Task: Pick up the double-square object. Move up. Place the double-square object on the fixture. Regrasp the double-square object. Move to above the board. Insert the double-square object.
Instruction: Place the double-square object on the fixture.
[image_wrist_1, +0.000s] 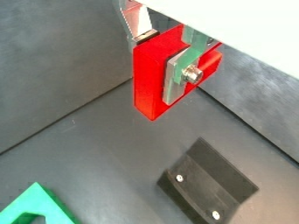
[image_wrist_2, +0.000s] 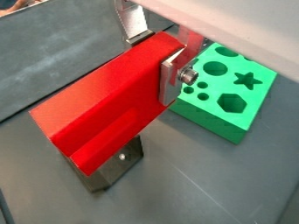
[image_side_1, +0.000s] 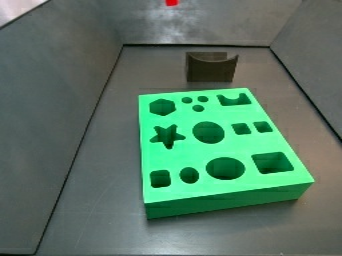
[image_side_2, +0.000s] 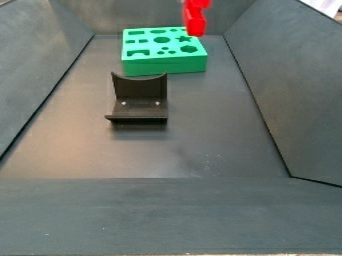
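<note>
My gripper (image_wrist_1: 162, 54) is shut on the double-square object (image_wrist_1: 152, 83), a bright red elongated block that hangs down from between the silver fingers. In both wrist views the block is well clear of the floor. The block (image_wrist_2: 100, 109) hangs high over the dark fixture (image_wrist_2: 117, 166), with the green board (image_wrist_2: 222, 122) beyond it. In a side view only the block's red tip (image_side_1: 171, 3) shows at the top edge, far above the fixture (image_side_1: 210, 66) and the board (image_side_1: 221, 205). The block (image_side_2: 197, 15) also shows high up, near the board (image_side_2: 167, 66); the gripper body is out of both side views.
Sloping dark grey walls (image_side_2: 54, 70) enclose the floor on all sides. The fixture (image_side_2: 138, 98) stands on the floor between the board and the open floor area (image_side_2: 174, 150). A corner of the board (image_wrist_1: 33, 208) shows in a wrist view.
</note>
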